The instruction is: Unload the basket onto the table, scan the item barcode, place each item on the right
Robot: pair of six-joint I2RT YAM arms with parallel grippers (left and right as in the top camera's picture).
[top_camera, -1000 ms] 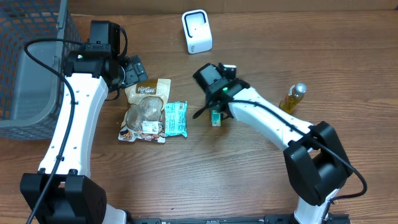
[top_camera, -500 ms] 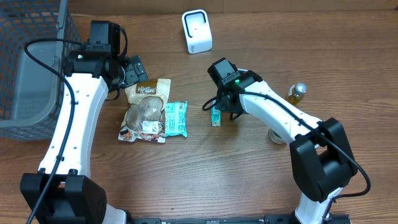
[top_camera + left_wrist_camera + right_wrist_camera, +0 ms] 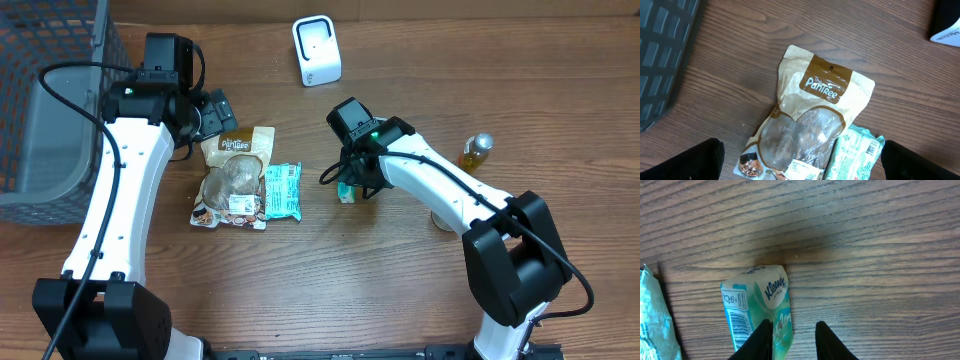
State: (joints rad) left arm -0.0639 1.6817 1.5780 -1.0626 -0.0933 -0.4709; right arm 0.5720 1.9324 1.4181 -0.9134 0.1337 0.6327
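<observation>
Overhead: the tissue pack (image 3: 345, 192) sits on the wooden table (image 3: 300, 280) near the middle, just right of a teal packet (image 3: 282, 190). The teal packet lies against a brown pouch (image 3: 233, 172). The right claw (image 3: 350, 183) is down over the tissue pack and hides most of it. The white scanner (image 3: 316, 50) stands at the far edge, well apart from the pack. A small bottle (image 3: 474, 152) of yellow liquid stands to the right, beside the right arm. The left claw (image 3: 212, 110) hangs by the top of the pouch, near a grey mesh basket (image 3: 40, 120) at the left edge.

Left wrist: the two fingers (image 3: 692, 162) show only in the bottom corners, spread wide with nothing gripped. Below them lies the pouch, its brown label end pointing away, with the teal packet against its lower right side. The dark basket wall fills the upper left corner.

Right wrist: the tissue pack lies on the wood, with a barcode printed on its left side and the brand name across the top. The fingers (image 3: 762, 340) are drawn close with a narrow gap. The left one overlaps the pack's near end, while bare wood shows between the pack and the right one. I cannot tell whether the pack is pinched. An edge of the teal packet shows at the far left.
</observation>
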